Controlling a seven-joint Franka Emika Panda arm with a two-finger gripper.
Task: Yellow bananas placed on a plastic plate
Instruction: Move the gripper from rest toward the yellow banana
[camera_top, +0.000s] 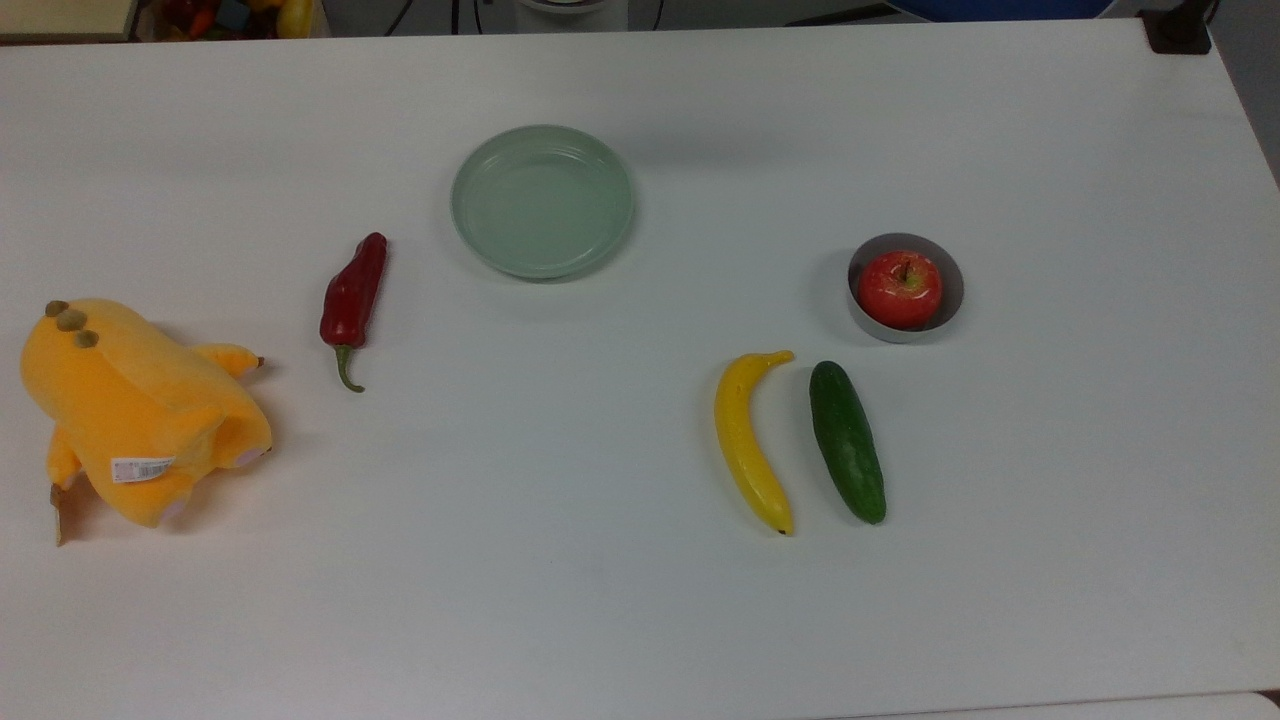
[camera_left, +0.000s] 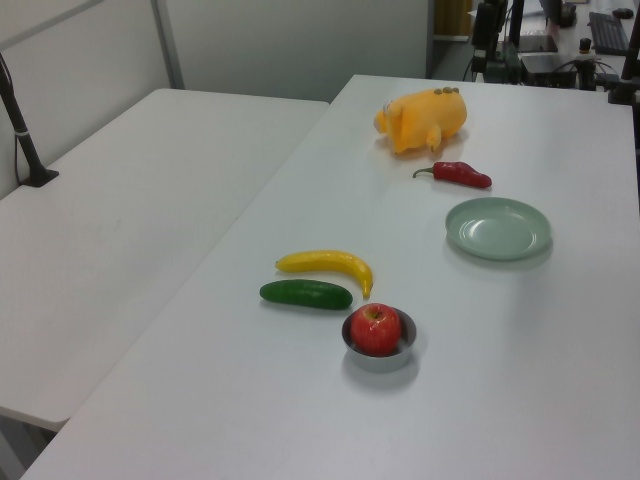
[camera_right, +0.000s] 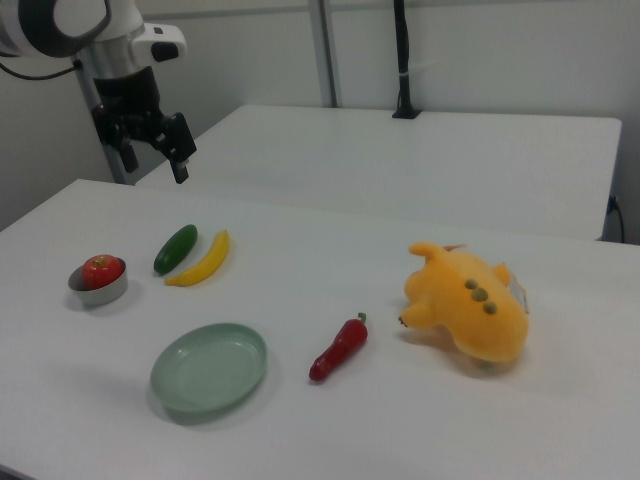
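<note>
While the end effector (camera_right: 152, 150) hangs high above the far left of the surface (camera_top: 600, 600) in the right view, its two fingers apart and holding nothing, the step in hand is judged to be the approach and first grasp of the yellow banana (camera_top: 750, 440), with nothing of the task done yet. Going left to right across the top view, a plush toy (camera_top: 135, 410) lies at the left edge, a red chili pepper (camera_top: 353, 295) near it, then the plastic plate (camera_top: 543, 200) toward the far side with nothing on it, then the banana, the cucumber (camera_top: 847, 441) just beside it on the top view's right, and a grey bowl (camera_top: 953, 290) holding a red apple (camera_top: 899, 288) farther right. To do the grasp well, the arm should probably come straight down over the banana's thick middle with the fingers set across its width, since the cucumber lies close alongside but apart, and a finger must fit into that gap without nudging it. A lift well above the surface before carrying toward the plate seems wise. The banana is one smooth, bright yellow, gently curved piece, its slim stem pointing toward the bowl, its dark tip at the near end; it looks firm and slippery, so a centred grip should keep it from swinging.
</note>
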